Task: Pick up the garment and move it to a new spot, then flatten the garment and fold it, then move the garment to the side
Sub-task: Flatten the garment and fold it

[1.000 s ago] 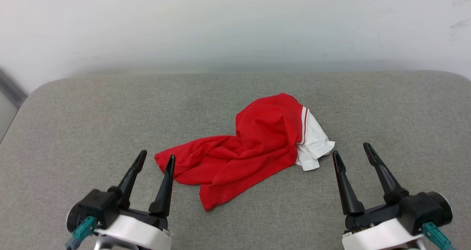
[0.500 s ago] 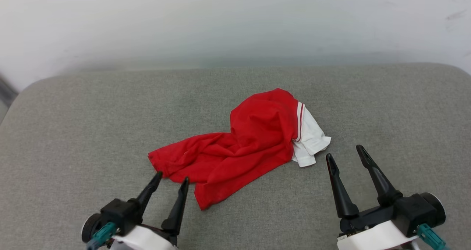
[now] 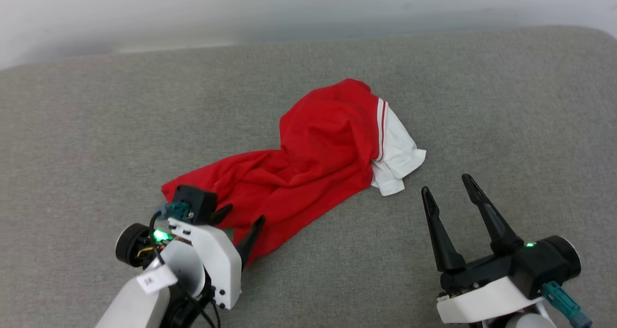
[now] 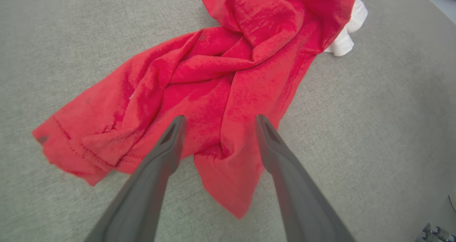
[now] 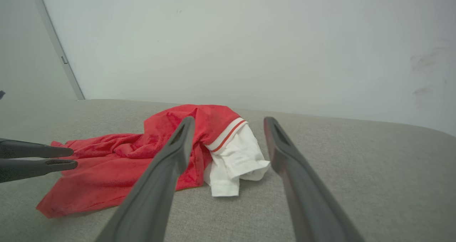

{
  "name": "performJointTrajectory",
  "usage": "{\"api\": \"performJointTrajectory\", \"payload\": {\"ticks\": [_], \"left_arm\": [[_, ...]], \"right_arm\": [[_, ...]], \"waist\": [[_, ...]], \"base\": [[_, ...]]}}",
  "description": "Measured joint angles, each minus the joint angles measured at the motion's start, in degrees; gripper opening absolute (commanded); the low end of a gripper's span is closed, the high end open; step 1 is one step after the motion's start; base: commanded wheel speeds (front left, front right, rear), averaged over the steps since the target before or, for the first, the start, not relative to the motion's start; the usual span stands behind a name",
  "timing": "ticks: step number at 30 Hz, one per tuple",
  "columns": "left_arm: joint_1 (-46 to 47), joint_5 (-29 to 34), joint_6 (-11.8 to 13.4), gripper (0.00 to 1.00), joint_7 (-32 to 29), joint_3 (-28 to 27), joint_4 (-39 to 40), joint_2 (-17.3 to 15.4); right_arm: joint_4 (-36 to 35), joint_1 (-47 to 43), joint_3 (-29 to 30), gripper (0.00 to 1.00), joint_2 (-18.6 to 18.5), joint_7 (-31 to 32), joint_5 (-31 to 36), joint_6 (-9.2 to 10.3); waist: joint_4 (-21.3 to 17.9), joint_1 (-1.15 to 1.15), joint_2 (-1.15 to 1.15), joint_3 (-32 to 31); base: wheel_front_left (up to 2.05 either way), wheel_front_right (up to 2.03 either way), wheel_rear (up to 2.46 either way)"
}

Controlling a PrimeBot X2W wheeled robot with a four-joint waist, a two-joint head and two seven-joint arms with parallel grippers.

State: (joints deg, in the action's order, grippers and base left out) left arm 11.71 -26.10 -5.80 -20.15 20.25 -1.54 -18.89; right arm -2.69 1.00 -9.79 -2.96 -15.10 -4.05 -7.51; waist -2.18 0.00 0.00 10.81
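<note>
Left gripper: fingers apart, empty, poised over the shirt's near hem.
Right gripper: fingers apart, empty, just short of the white sleeve.
Shirt: red, crumpled and twisted, mid-cushion.
Risk: pinching a single loose layer would probably let the rest trail and twist tighter.
Wall: pale, behind.

A plain, bare indoor room is shown, seemingly a test space: a grey fabric-padded worktop is set against a scuffed white wall, beside a door frame.
</note>
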Motion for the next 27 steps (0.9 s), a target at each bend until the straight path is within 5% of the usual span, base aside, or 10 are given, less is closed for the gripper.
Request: {"api": "performJointTrajectory", "payload": {"ticks": [11,12,13,18,27], "left_arm": [[5.93,-1.77,-0.41,1.00,-11.18,2.68,-5.31,-2.05],[6.40,-1.88,-0.60,0.27,-11.76,3.22,-5.95,-2.20],[6.78,-2.03,-0.63,0.00,-12.01,3.66,-6.32,-2.31],[7.75,-3.23,-1.22,0.00,-10.43,7.60,-6.27,-1.01],[9.95,-7.06,-1.59,0.00,-9.91,23.58,-2.91,5.86]], "right_arm": [[-0.09,2.48,-0.83,1.00,0.00,0.00,-0.45,0.00],[-0.07,2.47,-0.92,1.00,0.00,0.00,-0.45,0.00],[-0.07,2.47,-0.97,1.00,0.00,0.00,-0.45,0.00],[0.36,2.61,-1.00,1.00,0.00,0.00,-0.45,0.00],[0.29,2.63,2.74,1.00,0.00,0.00,0.33,0.00]], "waist": [[-3.56,0.00,0.00,5.37],[-3.81,0.00,0.00,5.61],[-4.04,0.00,0.00,5.80],[-4.58,0.01,0.00,5.50],[-4.87,0.00,0.00,1.96]], "base": [[0.00,0.00,0.00],[0.00,0.00,0.00],[0.00,0.00,0.00],[0.00,0.00,0.00],[0.00,0.00,0.00]]}}
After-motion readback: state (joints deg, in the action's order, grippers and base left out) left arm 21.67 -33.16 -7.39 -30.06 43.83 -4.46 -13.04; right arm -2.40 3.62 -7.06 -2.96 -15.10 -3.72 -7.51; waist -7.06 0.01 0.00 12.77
